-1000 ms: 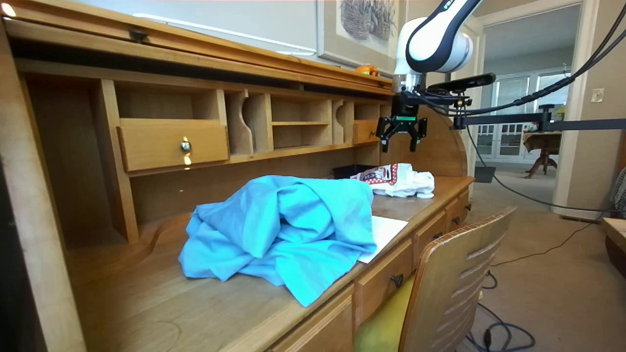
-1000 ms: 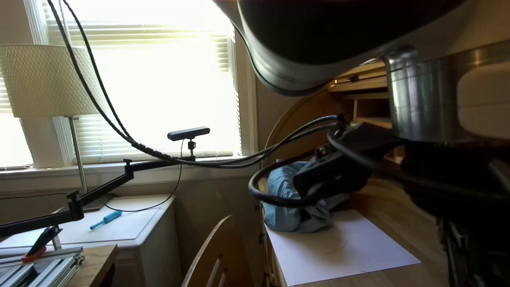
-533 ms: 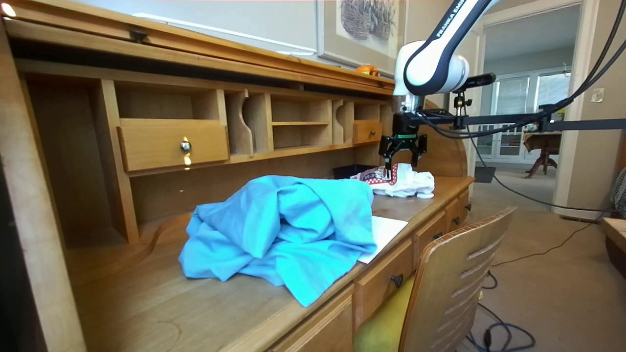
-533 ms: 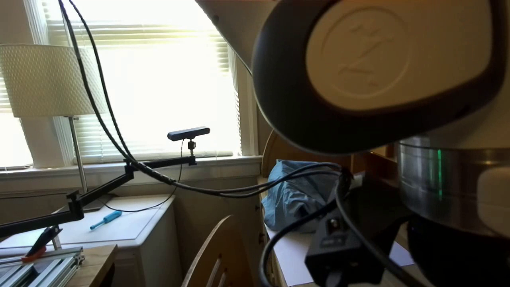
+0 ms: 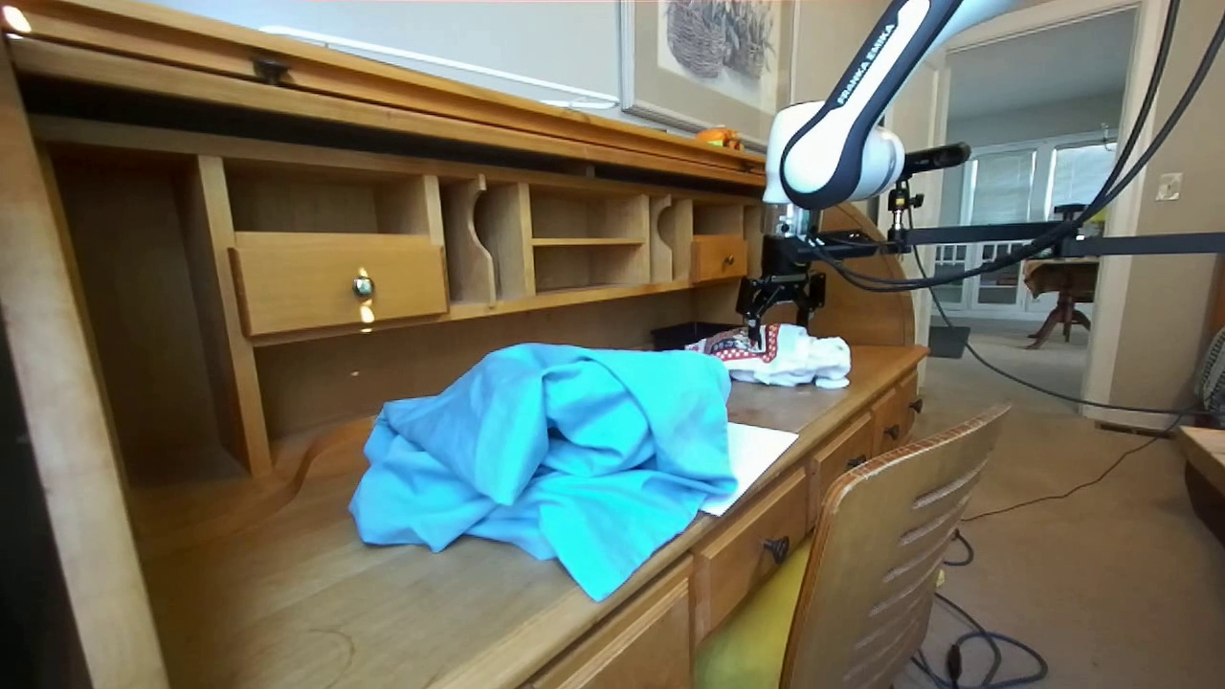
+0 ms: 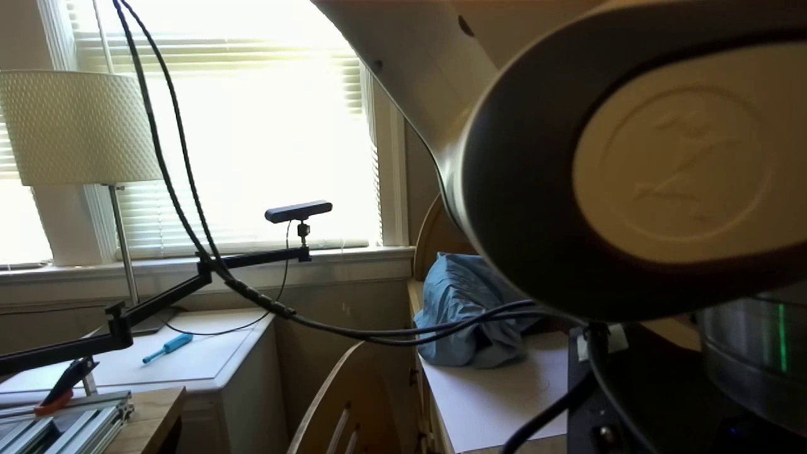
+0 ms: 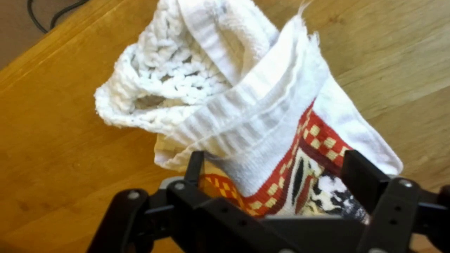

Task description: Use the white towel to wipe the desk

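The white towel lies bunched on the far part of the wooden desk in an exterior view. In the wrist view the towel shows white terry cloth, a crocheted end and a red checked, printed part. My gripper points down at the towel, its fingertips at the height of the towel's top. In the wrist view the gripper is open, with a raised fold of the printed part between its spread fingers. I cannot tell whether the fingers touch the cloth. In an exterior view the arm hides the towel and gripper.
A crumpled blue cloth lies on the near part of the desk, beside white paper. A black tray stands behind the towel. Cubbyholes rise along the desk's back. A wooden chair stands at the front edge.
My gripper has come down from well above the towel to its top, and has shifted slightly towards the cubbyholes. The towel and blue cloth stay in place.
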You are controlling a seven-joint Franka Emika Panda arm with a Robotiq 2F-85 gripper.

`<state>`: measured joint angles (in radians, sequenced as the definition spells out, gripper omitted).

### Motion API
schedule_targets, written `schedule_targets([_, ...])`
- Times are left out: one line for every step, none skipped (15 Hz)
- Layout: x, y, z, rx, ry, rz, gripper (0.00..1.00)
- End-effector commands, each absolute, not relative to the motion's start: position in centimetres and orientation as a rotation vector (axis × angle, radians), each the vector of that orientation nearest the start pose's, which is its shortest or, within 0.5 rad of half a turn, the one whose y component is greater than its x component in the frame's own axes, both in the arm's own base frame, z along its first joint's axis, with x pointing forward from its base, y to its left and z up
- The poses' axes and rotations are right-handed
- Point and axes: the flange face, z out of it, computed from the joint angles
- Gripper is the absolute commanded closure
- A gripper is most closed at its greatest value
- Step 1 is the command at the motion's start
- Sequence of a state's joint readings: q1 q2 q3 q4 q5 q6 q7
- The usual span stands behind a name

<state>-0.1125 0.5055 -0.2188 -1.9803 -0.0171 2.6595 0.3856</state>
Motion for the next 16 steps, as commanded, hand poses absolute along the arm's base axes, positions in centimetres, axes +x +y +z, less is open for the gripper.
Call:
schedule_targets([60.9,-20.9,21.9,-3.081,1.044,-0.311,0.0])
schedule_targets([61.0,-21.0,21.6,-3.078,1.043,-0.314,0.25])
schedule_targets([61.1,-21.1,21.4,-3.078,1.039,-0.317,0.26])
schedule_targets([61.2,-21.0,21.2,-3.074,1.051,-0.316,0.34])
schedule_targets([61.3,-20.9,21.2,-3.069,1.055,-0.319,0.41])
schedule_targets([61.4,-20.7,21.2,-3.064,1.057,-0.324,0.49])
schedule_targets([61.4,-20.4,21.5,-3.058,1.056,-0.324,0.55])
schedule_targets([61.4,-20.2,21.6,-3.053,1.052,-0.325,0.64])
schedule_targets([61.4,-19.9,22.0,-3.05,1.043,-0.335,0.69])
schedule_targets([61.4,-19.5,22.4,-3.045,1.035,-0.337,0.77])
schedule_targets([61.3,-19.2,22.9,-3.052,1.023,-0.361,0.84])
schedule_targets([61.2,-19.0,23.4,-3.059,1.02,-0.384,0.9])
schedule_targets([61.0,-18.7,24.2,-3.068,1.004,-0.42,0.98])
schedule_targets([60.8,-18.5,24.9,-3.071,1.001,-0.437,0.99])
schedule_targets([60.6,-18.4,25.7,-3.07,1.0,-0.458,1.0])
schedule_targets([60.5,-18.3,26.5,-3.068,0.998,-0.471,1.0])
